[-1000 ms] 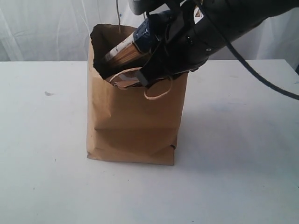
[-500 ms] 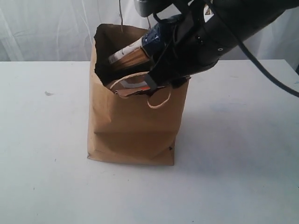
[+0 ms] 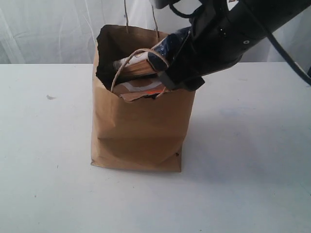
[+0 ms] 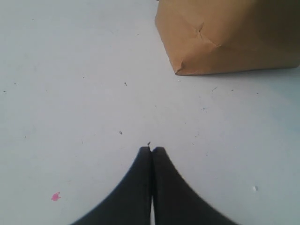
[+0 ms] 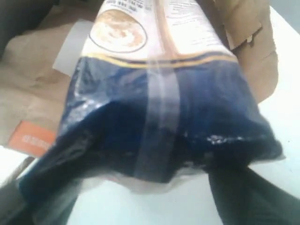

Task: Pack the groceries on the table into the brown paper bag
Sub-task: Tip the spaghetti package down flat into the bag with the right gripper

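Right gripper (image 3: 177, 77) sits at the rim of brown paper bag (image 3: 141, 131); fingers spread beside spaghetti packet (image 3: 138, 65). Withdraw level to the right. Left gripper (image 4: 151, 149) fingers pressed together.

Nothing can be read here. The spaghetti packet (image 5: 164, 108) has lines of small print on its pale part, beside a round picture, but all of it is too blurred to make out. An orange patch (image 5: 36, 138) lower in the bag bears white marks, also illegible.
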Controlling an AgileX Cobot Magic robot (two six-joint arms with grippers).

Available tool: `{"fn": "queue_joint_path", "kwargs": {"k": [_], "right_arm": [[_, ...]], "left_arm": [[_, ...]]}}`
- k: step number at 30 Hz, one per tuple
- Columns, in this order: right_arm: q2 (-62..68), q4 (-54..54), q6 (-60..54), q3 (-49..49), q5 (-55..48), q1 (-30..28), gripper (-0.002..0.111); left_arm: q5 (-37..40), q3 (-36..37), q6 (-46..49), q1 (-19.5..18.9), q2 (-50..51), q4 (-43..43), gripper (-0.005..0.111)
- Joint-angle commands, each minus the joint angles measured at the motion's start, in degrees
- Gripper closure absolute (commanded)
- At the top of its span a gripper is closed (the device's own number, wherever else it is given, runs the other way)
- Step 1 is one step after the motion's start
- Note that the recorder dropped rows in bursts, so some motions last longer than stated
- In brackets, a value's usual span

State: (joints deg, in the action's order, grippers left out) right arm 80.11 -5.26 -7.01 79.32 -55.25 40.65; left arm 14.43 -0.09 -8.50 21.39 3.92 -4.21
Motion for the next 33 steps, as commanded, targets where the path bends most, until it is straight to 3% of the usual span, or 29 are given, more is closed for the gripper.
{"fn": "queue_joint_path", "kwargs": {"k": [1, 33], "right_arm": [[-0.61, -0.01, -0.79, 0.96, -0.16, -0.20, 0.033], [-2.94, 2.76, -1.81, 2.66, -6.32, -0.08, 0.033]], "left_arm": [[0.19, 0.09, -0.10, -0.27, -0.53, -0.01, 0.107], [0.19, 0.09, -0.10, -0.27, -0.53, -0.01, 0.107]]}}
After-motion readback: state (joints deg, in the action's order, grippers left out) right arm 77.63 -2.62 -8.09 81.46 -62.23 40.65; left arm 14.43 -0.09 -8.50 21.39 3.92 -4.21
